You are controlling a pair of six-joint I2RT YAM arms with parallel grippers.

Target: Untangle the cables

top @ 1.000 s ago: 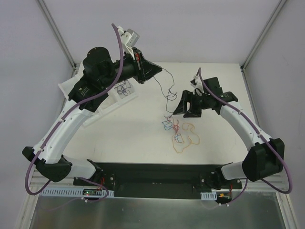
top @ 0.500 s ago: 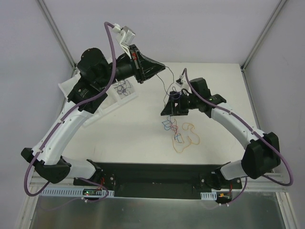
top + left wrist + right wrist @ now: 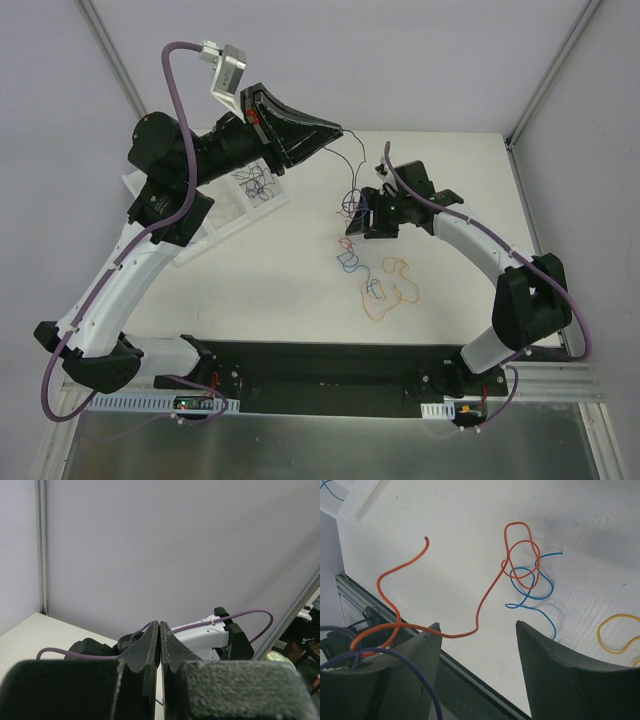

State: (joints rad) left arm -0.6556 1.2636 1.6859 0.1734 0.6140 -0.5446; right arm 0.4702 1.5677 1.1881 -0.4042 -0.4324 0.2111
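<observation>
White table [image 3: 280, 295]: left jaws pinch a black cable [image 3: 360, 148], right jaws spread.

The left gripper [image 3: 160, 625] and right gripper [image 3: 477, 625] are black, on white-shelled arms [image 3: 120, 280] with black joints [image 3: 160, 190] and thick purple cables [image 3: 169, 70]

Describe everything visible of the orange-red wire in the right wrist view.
The orange-red wire is thin, smooth and bendy, like plastic-coated cable. One free end curls over the white table; the middle snakes to a double loop tangled with a blue wire. Its near part loops past one finger of the open right gripper; contact unclear.
</observation>
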